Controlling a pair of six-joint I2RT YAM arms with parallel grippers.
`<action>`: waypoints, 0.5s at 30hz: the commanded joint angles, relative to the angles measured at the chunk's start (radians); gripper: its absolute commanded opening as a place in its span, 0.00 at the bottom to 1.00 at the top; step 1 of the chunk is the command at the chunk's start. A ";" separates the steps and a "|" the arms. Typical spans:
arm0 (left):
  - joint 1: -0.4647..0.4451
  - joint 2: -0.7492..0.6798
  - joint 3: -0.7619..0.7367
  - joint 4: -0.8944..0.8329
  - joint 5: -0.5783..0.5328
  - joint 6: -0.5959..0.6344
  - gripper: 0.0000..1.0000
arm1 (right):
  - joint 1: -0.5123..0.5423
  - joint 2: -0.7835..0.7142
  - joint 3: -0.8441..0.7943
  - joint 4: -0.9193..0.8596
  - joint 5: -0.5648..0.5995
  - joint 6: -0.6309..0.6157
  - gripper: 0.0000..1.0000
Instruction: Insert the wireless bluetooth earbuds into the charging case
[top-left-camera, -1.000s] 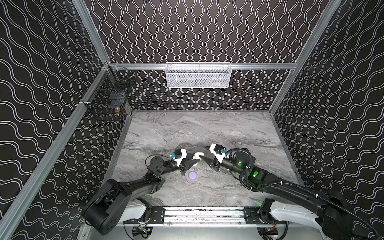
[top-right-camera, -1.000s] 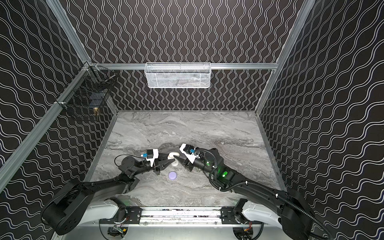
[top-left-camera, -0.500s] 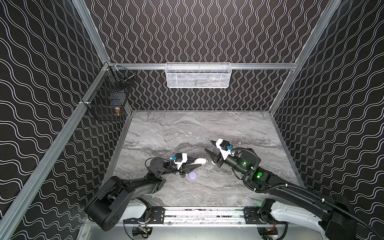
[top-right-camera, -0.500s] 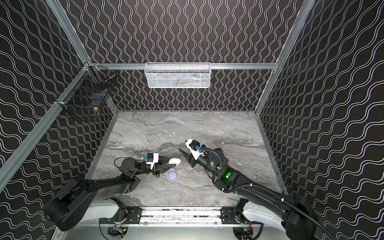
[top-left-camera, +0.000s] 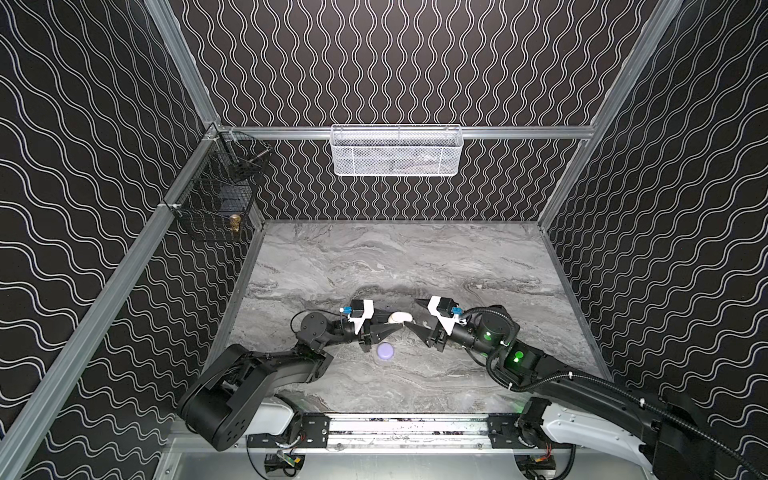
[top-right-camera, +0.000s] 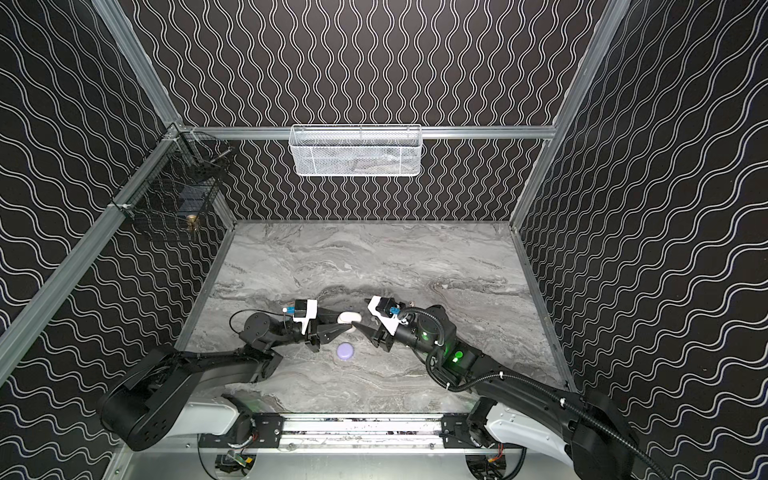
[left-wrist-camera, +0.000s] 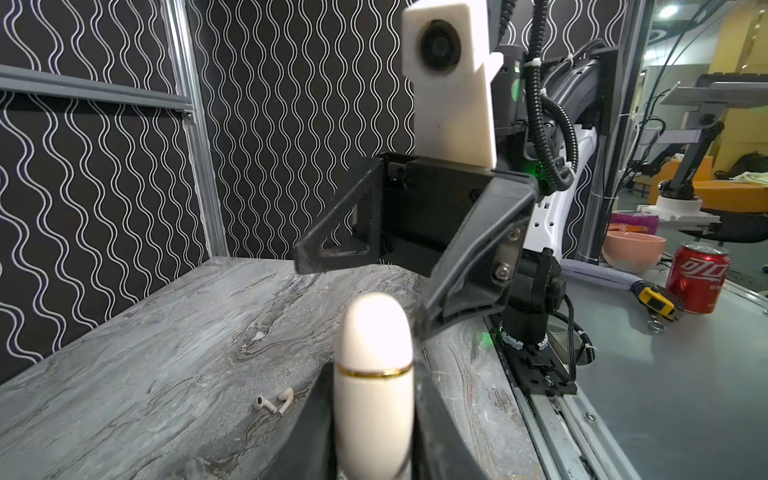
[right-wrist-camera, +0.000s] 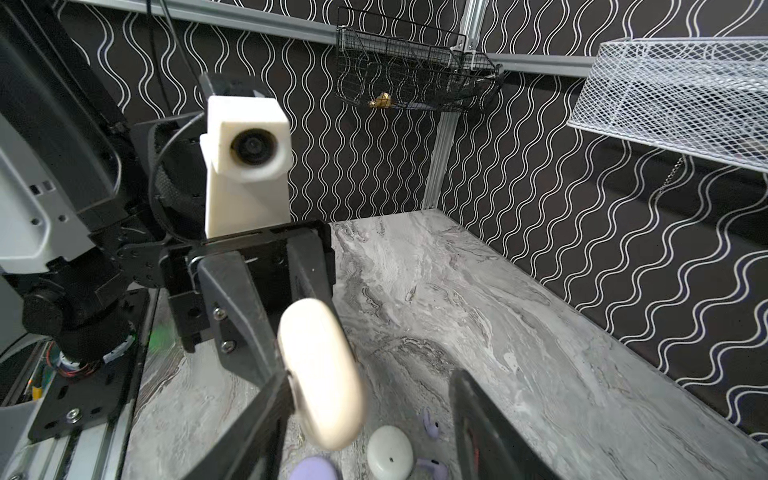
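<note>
We see the left end effector (top-left-camera: 392, 323) pinching the cream case (top-left-camera: 401, 317) at lower centre. The right end effector (top-left-camera: 410, 312) is spread, seemingly brushing it. White earbuds (left-wrist-camera: 274, 402) lie on the bench (left-wrist-camera: 166, 332).

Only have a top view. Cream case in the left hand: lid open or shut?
Observer: Shut. The left wrist view shows the cream case with its gold seam closed, clamped in the left hand.
Operator: Any earbuds? Can't spot them.
Observer: Two white earbuds lie loose on the table, in the left wrist view.
Operator: Anything else hidden?
Observer: The right wrist view shows a white case on the table with lavender earbuds beside it.
</note>
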 joint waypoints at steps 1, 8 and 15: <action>0.002 -0.012 -0.002 0.048 0.016 -0.001 0.00 | 0.001 0.026 0.026 0.012 -0.011 0.009 0.62; 0.002 -0.011 -0.005 0.072 0.030 0.001 0.00 | 0.000 0.050 0.031 0.050 0.033 0.029 0.53; 0.001 0.000 0.003 0.078 0.045 -0.011 0.00 | 0.001 0.049 0.017 0.096 0.033 0.070 0.44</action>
